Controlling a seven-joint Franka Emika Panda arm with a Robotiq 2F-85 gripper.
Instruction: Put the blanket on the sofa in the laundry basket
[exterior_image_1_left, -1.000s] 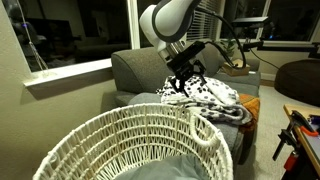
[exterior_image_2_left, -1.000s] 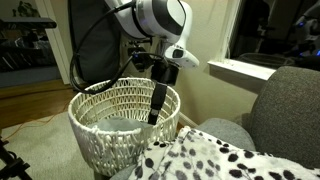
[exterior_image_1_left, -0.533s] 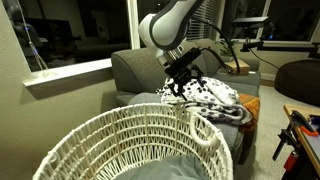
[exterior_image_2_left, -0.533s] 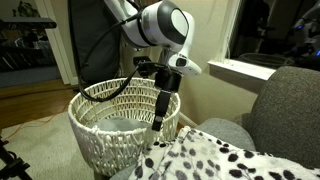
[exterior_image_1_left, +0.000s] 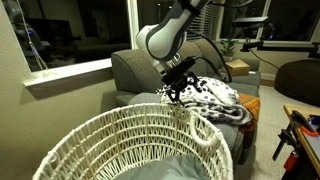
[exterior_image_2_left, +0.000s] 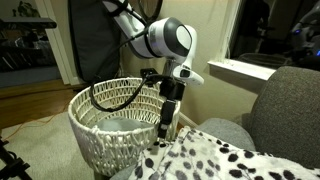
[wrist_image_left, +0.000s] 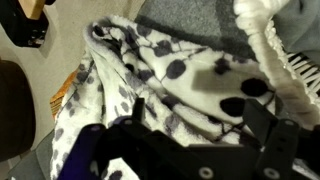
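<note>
over the last 1 second the gripper (exterior_image_1_left: 177, 92) has dropped from above the heap to the near edge of the spotted blanket (exterior_image_1_left: 212, 97), and the arm's elbow has swung lower with it; the blanket, sofa and basket lie as they did. the jaws are spread wide with nothing between them yet, the same as before. in the wrist view the white, black-spotted fleece (wrist_image_left: 170, 70) lies directly beneath and between the 2 fingers (wrist_image_left: 136, 118), bunched in loose folds on the grey sofa (exterior_image_1_left: 135, 68) seat; whether the tips already touch the pile i cannot tell. the woven laundry basket (exterior_image_2_left: 108, 96) stands just beside the jaws, off the sofa's edge, its braided rim (wrist_image_left: 268, 42) showing past 1 finger. the blanket looks light, soft and floppy, not slippery and in no way fragile, but bulky: it will likely sag and trail when lifted. a raised fold or ridge right under the jaws seems the best place to pinch, deep enough to catch several layers.
</note>
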